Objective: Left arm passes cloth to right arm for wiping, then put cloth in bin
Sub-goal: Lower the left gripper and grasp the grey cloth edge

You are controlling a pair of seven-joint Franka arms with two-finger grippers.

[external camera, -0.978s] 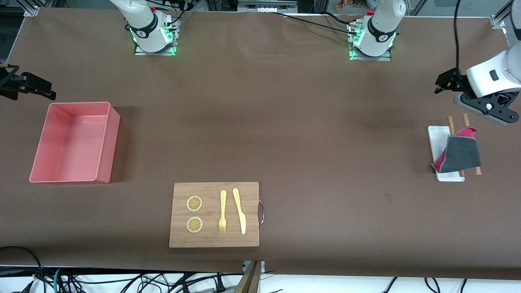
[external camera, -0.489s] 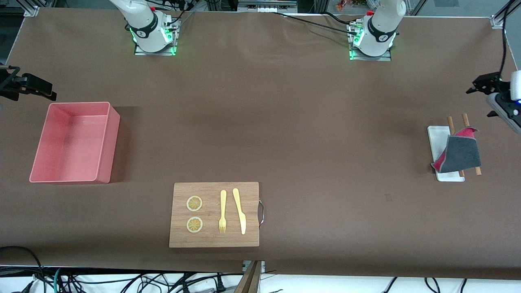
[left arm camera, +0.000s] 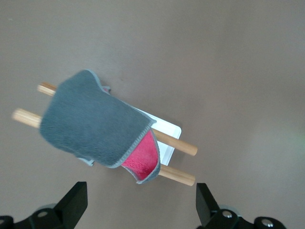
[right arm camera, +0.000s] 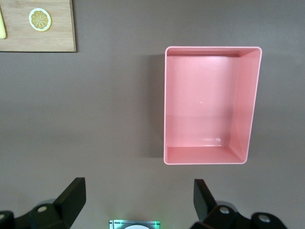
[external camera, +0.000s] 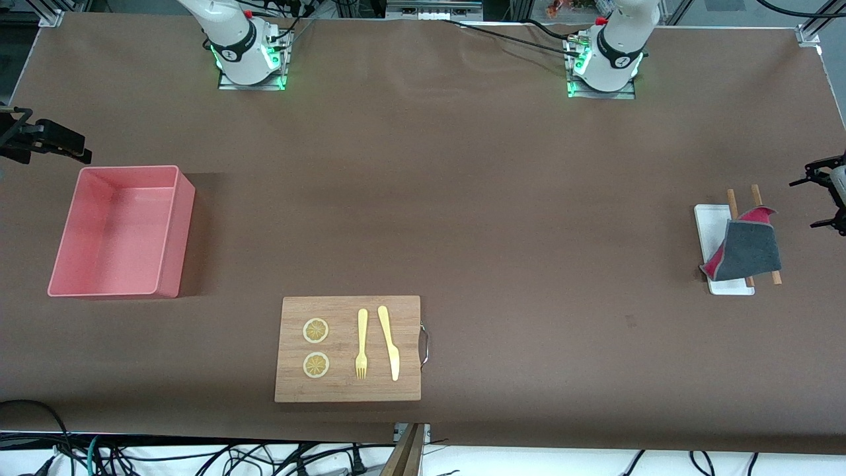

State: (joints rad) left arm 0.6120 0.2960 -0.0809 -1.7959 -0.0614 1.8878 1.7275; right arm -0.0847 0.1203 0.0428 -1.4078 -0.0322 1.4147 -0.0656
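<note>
A brown table [external camera: 462, 198] seen from a high camera that faces two white robot arms.

Nearest the camera lies a wooden cutting board [external camera: 347, 348] with a metal handle [external camera: 424, 345] on the edge toward the left arm's end. On the board sit two lemon slices [external camera: 316, 330], one nearer the camera than the other, and beside them a yellow fork [external camera: 361, 343] and a yellow knife [external camera: 388, 342], lying side by side without touching.

Farther from the camera, toward the right arm's end of the table, stands the pink bin [external camera: 119, 231], a rectangular tub with tall smooth walls and nothing inside it. The right wrist view looks straight down into the bin [right arm camera: 212, 105].

Toward the left arm's end, well apart from the board, is a small flat white tray [external camera: 710, 228]. Two wooden sticks [external camera: 755, 194] run along it, and the cloth [external camera: 747, 250] is draped over the sticks, dark grey side up, with its magenta-red underside showing at two turned corners.

The left gripper [external camera: 825, 198] hangs at the edge of the front view, in the air just beside the cloth; its fingers stand wide apart and hold nothing. The left wrist view shows the cloth [left arm camera: 95, 126] on the sticks below those spread fingers [left arm camera: 74, 202].

The right gripper [external camera: 49, 140] hovers at the right arm's end of the table beside the bin. Its fingers [right arm camera: 71, 195] are also spread apart and empty.

Farthest from the camera stand the two arm bases [external camera: 248, 49], each lit green.
</note>
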